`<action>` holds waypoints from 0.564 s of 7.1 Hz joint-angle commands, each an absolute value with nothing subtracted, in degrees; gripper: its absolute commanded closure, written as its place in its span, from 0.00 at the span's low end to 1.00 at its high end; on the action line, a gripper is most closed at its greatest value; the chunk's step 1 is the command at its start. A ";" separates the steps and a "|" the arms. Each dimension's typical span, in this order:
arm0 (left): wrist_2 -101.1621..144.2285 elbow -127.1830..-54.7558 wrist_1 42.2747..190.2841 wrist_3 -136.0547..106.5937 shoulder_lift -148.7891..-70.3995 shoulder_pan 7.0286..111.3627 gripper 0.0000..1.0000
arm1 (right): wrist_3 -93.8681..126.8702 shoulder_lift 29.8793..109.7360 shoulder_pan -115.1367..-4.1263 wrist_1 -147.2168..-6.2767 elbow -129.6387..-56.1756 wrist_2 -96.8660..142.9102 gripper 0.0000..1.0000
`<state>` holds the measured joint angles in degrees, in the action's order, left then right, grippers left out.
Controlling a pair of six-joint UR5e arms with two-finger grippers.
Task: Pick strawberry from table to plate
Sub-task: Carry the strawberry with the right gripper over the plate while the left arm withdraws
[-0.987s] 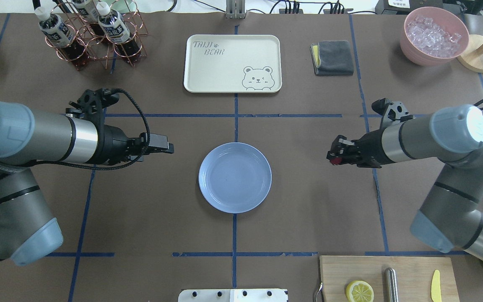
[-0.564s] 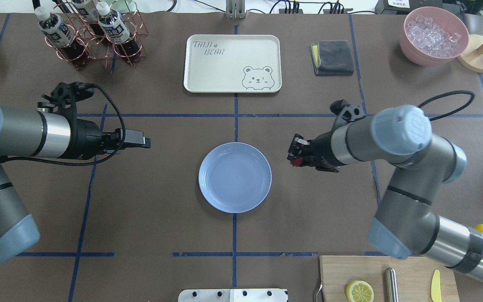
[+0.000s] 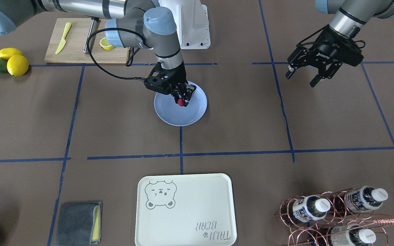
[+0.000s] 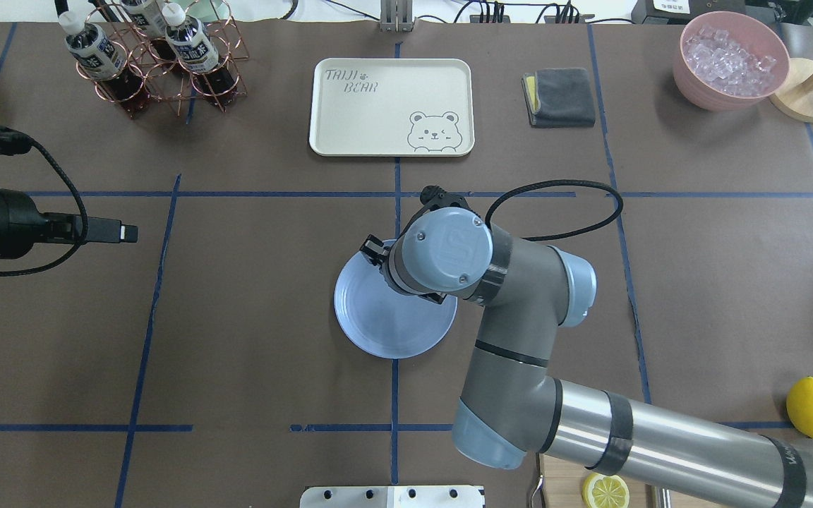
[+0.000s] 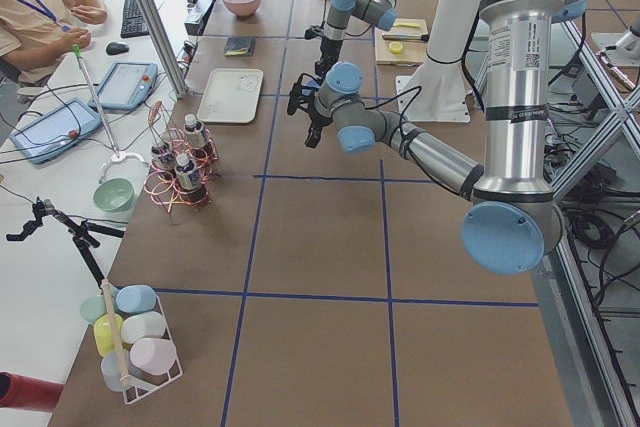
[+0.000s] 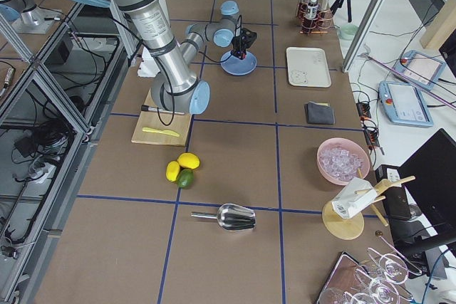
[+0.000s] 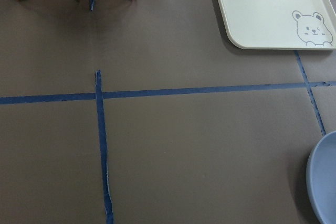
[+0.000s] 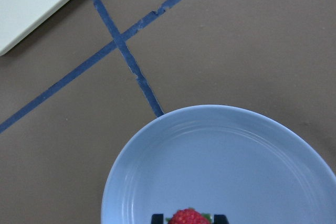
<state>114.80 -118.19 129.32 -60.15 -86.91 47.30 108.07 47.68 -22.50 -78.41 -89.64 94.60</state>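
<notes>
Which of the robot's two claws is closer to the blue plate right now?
The right one. The right gripper is over the plate, shut on the strawberry. The left gripper hangs open well off to the side, over the table.

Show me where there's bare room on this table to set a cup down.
On the brown-paper table, wide bare patches lie between the round blue-grey plate and the open left end effector, and between the folded grey cloth and the yellow lemons. Crowded: the plate, where the right end effector holds a small red strawberry.
</notes>
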 commanded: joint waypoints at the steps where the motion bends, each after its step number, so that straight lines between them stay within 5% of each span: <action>1: 114.87 -118.21 129.46 -60.03 -86.84 47.37 0.01 | 108.19 47.54 -21.01 -78.49 -87.98 94.04 1.00; 4: 114.87 -118.04 129.46 -60.03 -87.01 47.37 0.01 | 107.84 47.99 -20.92 -78.49 -87.45 94.04 1.00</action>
